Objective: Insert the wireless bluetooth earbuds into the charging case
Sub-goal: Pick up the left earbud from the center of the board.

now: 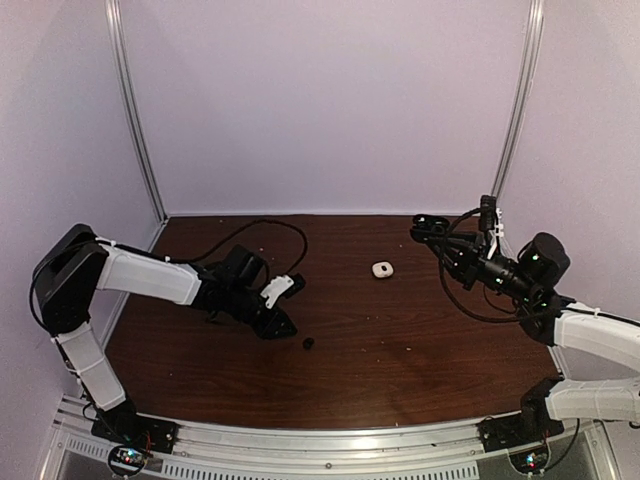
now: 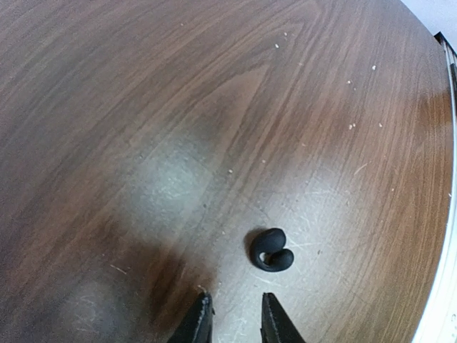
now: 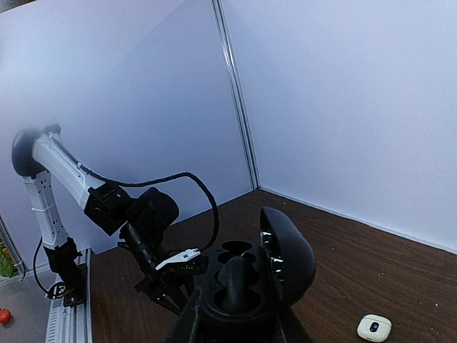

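One black rounded earbud (image 2: 271,250) lies on the brown table, just ahead and slightly right of my left gripper (image 2: 235,316). That gripper is low over the table, open by a narrow gap and empty. The earbud also shows in the top view (image 1: 309,343), right of the left gripper (image 1: 283,327). My right gripper (image 1: 432,230) is raised at the back right and shut on an open black charging case (image 3: 250,293), with its lid (image 3: 287,257) up. A black earbud-like piece (image 3: 239,277) stands in one of its wells. The white earbuds are out of view.
A small closed white case (image 1: 381,269) lies on the table at the middle back and also shows in the right wrist view (image 3: 373,327). A black cable (image 1: 262,226) loops behind the left arm. White walls enclose the table on three sides.
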{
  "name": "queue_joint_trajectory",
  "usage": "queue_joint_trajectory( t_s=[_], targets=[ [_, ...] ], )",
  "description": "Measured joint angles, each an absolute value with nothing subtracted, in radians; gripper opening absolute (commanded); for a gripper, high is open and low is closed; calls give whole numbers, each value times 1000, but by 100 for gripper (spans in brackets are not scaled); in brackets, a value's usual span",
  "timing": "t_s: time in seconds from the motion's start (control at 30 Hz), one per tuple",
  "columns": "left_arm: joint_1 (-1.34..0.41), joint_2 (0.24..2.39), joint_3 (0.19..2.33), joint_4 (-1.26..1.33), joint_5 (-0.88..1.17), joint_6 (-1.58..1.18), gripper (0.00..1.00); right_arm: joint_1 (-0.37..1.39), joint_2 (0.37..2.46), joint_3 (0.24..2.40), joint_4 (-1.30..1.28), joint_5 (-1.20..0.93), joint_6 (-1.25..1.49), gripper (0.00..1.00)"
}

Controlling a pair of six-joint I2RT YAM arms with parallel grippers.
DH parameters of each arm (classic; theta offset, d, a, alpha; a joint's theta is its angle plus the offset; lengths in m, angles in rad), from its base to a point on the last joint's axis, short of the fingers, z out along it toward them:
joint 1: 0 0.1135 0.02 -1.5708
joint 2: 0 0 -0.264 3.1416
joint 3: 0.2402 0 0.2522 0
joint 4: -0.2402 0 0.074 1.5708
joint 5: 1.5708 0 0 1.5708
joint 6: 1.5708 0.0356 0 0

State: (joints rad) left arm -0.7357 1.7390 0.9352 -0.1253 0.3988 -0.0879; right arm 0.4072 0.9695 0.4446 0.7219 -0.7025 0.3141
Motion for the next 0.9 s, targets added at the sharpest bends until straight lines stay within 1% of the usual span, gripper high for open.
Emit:
queue_joint_trajectory(
  t_s=[0.23,0.53,0.9],
  targets=[
    [-755,1761,897,-74,435,-137,25,407,965,445,715,-702,313,0],
    [-778,1820,898,-35,437,-203,21,407,965,445,714,-702,313,0],
    [-786,1839,901,16,436,-267,20,407,965,445,713,-702,313,0]
  ],
)
